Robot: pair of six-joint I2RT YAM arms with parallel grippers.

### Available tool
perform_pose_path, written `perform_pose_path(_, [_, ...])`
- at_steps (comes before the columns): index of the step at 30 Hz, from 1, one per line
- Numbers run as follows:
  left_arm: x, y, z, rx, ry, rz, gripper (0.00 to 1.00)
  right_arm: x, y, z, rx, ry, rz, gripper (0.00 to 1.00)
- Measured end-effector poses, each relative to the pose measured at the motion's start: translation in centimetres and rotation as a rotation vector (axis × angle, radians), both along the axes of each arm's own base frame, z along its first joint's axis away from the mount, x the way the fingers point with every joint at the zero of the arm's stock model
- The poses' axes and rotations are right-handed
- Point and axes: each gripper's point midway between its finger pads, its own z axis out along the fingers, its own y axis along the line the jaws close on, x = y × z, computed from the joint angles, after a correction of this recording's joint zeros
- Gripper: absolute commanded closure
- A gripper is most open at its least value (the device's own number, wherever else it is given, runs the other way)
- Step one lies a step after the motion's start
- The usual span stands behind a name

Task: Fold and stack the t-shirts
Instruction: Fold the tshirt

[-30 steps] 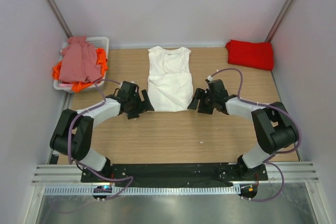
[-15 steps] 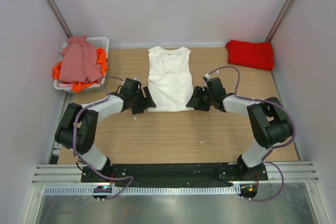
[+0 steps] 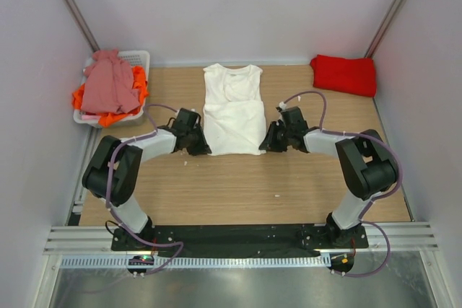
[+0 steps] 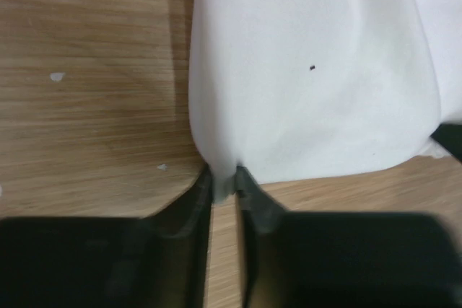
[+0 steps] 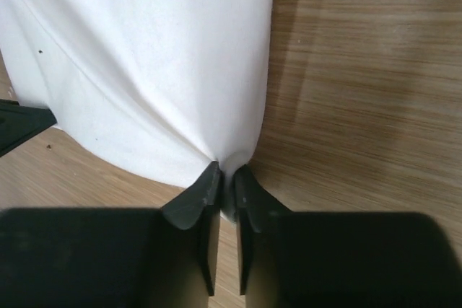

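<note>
Left claw (image 4: 224, 177) clamped on white t-shirt (image 3: 232, 117) near-left corner; right claw (image 5: 225, 174) clamped on near-right corner.

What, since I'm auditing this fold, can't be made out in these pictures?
Top view: both jaws' tips, hidden under the left gripper and right gripper bodies.
Wrist views: how deep the white t-shirt sits in the jaws; close-up blur.
Top view: how many shirts fill the basket; the pink t-shirt covers them.
</note>
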Motion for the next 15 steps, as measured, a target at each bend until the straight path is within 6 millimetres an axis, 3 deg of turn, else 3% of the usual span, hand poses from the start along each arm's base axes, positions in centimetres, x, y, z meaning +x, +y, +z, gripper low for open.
perform_pose_path(3, [-0.3, -0.3, -0.2, 0.013, 0.005, -0.014, 1.00, -0.1, 0.1, -0.2, -0.003, 0.005, 0.006, 0.99])
perform_pose_path(11, [-0.8, -0.5, -0.1, 0.041, -0.004, -0.021, 1.00, -0.5, 0.1, -0.1, 0.001, 0.005, 0.014, 0.99])
perform_pose_path(15, [-3.2, -0.9, 0.7, 0.039, -0.010, -0.050, 1.00, -3.0, -0.2, 0.7, 0.005, 0.007, 0.019, 0.99])
